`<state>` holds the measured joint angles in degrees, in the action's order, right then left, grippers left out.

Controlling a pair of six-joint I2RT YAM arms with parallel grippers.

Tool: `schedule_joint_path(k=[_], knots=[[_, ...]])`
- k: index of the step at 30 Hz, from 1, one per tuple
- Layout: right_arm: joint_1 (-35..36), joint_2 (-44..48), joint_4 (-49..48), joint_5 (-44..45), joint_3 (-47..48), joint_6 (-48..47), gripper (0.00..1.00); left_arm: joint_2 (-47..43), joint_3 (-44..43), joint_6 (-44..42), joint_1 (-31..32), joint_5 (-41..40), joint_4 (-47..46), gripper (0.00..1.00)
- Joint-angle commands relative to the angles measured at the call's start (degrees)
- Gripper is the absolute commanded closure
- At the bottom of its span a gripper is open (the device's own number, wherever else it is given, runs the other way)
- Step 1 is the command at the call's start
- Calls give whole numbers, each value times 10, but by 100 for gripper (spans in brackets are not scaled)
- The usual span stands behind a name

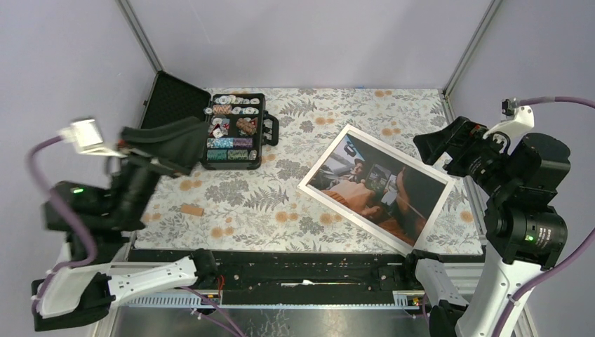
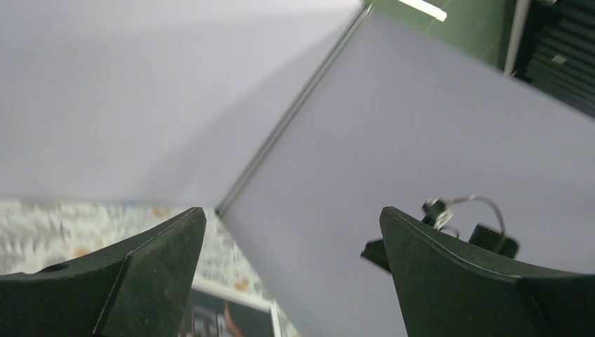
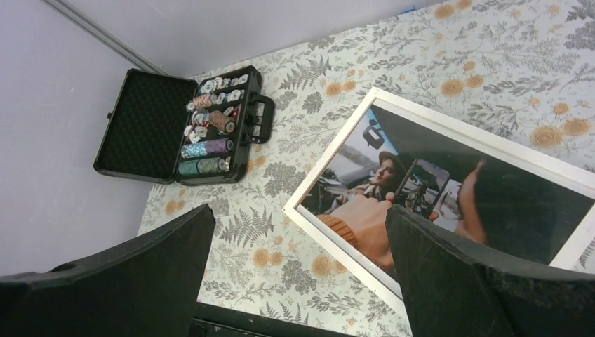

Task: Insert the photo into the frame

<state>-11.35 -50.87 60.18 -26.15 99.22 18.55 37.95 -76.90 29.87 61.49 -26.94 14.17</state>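
The photo [image 1: 379,186], a dark print of people in skin and orange tones, lies face up on the right half of the floral table. It sits inside the pale thin rim of the frame [image 1: 324,156]. My right gripper [image 1: 435,151] hovers open above the frame's far right corner, holding nothing. In the right wrist view the photo [image 3: 435,189] and the frame rim [image 3: 332,150] show between and beyond the spread jaws of the right gripper [image 3: 298,210]. My left gripper [image 1: 195,146] is raised at the left, open and empty. The left wrist view shows the left gripper [image 2: 291,214] aimed at the wall, with a corner of the photo [image 2: 224,319] below.
An open black case of poker chips [image 1: 235,133] stands at the back left, also in the right wrist view [image 3: 210,133]. A small brown piece [image 1: 191,210] lies near the front left. Grey walls enclose the table on three sides.
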Motion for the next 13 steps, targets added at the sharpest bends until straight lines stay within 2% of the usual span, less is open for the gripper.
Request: schedule_joint_path(k=[1, 13], knots=[[4, 22, -62, -23, -4, 4, 0, -11, -56, -133, 0, 7, 26, 1], [4, 81, -167, -24, -28, 56, 0, -49, -120, -160, -1, 14, 32, 1]])
